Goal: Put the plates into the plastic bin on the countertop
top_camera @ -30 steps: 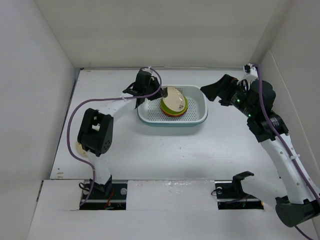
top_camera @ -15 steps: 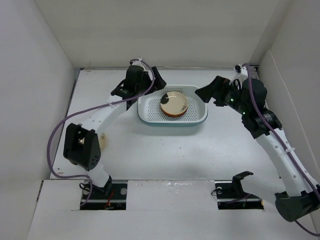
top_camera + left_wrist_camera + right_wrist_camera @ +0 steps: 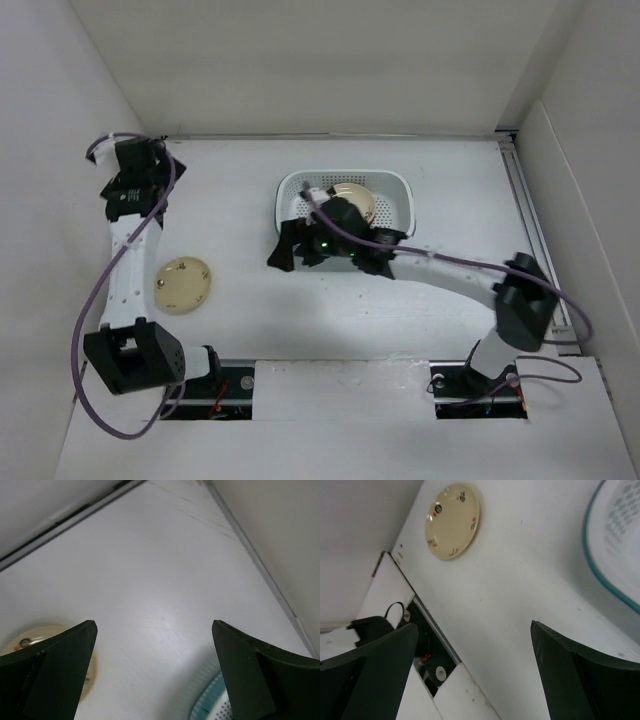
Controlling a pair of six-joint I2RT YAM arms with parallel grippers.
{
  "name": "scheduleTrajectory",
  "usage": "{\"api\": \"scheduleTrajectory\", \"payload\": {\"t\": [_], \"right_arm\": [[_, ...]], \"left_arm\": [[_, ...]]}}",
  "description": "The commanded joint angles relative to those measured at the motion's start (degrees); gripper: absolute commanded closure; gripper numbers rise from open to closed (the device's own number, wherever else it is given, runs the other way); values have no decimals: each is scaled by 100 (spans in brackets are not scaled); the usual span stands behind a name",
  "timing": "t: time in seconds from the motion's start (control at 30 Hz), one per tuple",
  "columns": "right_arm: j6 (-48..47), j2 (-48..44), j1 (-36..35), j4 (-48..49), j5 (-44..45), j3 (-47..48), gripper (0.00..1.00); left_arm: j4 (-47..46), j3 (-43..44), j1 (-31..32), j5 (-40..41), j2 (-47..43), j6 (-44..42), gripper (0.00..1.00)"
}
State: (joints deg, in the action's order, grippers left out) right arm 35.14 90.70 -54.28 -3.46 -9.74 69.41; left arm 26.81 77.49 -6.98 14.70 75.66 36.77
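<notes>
The white plastic bin [image 3: 400,190] with a teal rim stands on the countertop [image 3: 420,290] and holds a stack of plates [image 3: 355,198] with a tan one on top. Another tan plate [image 3: 180,285] lies flat on the countertop at the left. My left gripper [image 3: 130,195] hangs open and empty at the far left back, away from the bin. In the left wrist view that gripper [image 3: 154,630] shows the tan plate [image 3: 40,632] and the bin rim [image 3: 207,707] below. My right gripper [image 3: 292,250] is open just left of the bin's front. From its wrist view [image 3: 474,627] the tan plate [image 3: 452,520] lies ahead.
White walls close in the countertop on three sides. A raised white ledge [image 3: 330,375] runs along the near edge, with dark slots [image 3: 425,660] where the arm bases sit. The left arm's purple cable [image 3: 95,300] loops beside the left wall.
My left gripper let go of the tan plate, which now lies flat on the stack, and swung to the far left. My right arm swept across in front of the bin.
</notes>
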Motion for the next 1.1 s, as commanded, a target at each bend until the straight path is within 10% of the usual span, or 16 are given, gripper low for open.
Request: {"api": "scheduleTrajectory", "payload": {"t": [0.0,0.27,0.67,1.07], "right_arm": [[169,1078,-547,830,-167,1219,0],[590,4022,-671,778,-740,3663,3],[1224,5793,-671,250,-450,5478,11],[1479,6372,-671,-497,-414,6417,56]], "left_arm": [[405,-715,-495,147,-981,-188,0],[562,-1893,-497,1280,-2590,355,0],[308,-2239,-497,1299,-3364,304,0],[202,-2291,-497,1061,-3532,251,0]]}}
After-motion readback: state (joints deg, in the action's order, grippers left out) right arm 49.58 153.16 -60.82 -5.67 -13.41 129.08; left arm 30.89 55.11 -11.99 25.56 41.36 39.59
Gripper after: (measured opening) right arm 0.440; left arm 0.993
